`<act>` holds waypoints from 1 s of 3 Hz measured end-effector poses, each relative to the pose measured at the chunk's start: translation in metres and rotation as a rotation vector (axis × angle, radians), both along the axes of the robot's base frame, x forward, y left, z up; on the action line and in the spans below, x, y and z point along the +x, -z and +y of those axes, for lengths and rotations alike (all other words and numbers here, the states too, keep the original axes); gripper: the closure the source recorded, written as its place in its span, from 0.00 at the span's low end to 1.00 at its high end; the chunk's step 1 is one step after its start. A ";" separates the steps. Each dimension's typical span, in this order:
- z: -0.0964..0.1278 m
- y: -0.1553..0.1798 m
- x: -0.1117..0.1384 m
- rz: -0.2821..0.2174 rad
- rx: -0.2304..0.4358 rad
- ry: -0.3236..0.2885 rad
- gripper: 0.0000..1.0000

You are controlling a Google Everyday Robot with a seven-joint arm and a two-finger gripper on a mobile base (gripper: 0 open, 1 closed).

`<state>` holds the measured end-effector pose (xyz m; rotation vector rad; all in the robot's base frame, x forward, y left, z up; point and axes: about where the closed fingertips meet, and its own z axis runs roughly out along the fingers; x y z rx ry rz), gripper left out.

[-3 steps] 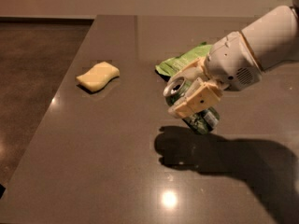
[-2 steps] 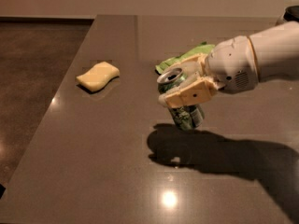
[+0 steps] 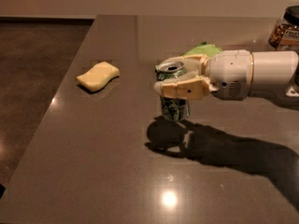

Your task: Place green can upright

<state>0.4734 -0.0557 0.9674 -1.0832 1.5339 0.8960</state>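
Observation:
The green can [image 3: 174, 107] stands nearly upright at the middle of the dark table [image 3: 107, 162], its silver pull-tab top facing up and its base at or just above the surface. My gripper [image 3: 175, 78] comes in from the right and is shut on the can's upper part, one cream finger [image 3: 182, 88] in front of it and one behind. The white arm [image 3: 252, 74] stretches off to the right edge.
A yellow sponge [image 3: 98, 75] lies on the table to the left. A light-green crinkled snack bag [image 3: 203, 50] lies right behind the gripper. A jar with a dark lid [image 3: 285, 29] stands at the far right back.
The gripper has turned the can from a tilted pose to nearly upright. The arm now lies more level.

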 end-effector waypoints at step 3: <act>-0.008 0.031 0.023 -0.159 0.099 0.135 1.00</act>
